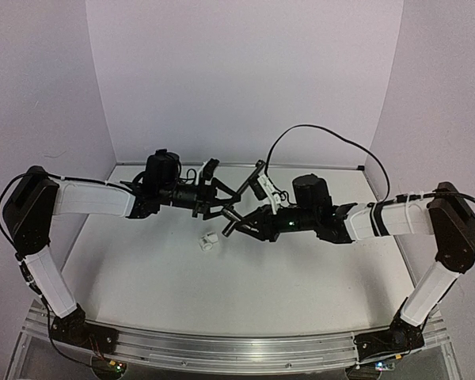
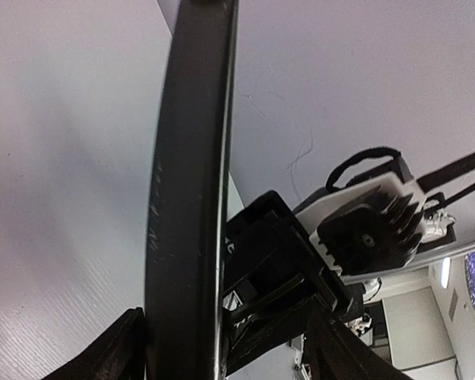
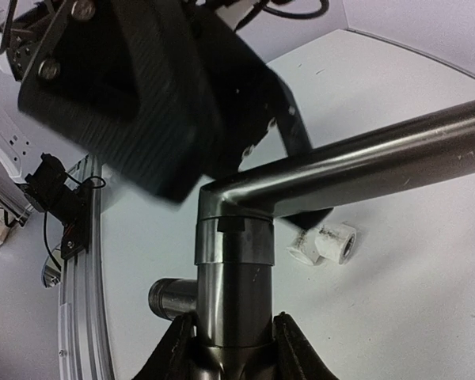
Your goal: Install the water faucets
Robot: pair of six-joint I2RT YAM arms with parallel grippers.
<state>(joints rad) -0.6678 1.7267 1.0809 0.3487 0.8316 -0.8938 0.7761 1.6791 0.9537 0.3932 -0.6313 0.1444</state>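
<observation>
The right gripper (image 3: 231, 352) has its jaws closed narrowly on the stem of the black faucet (image 3: 229, 269), bottom centre. The left gripper (image 2: 226, 344) jaws are spread wide, with the faucet's rod between them against the left-side finger. The white fitting (image 3: 326, 244) lies on the table (image 3: 412, 317), centre-right.

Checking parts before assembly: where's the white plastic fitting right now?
The white fitting lies on the table near mid-frame in the top view, just in front of the black faucet, ungripped.
</observation>
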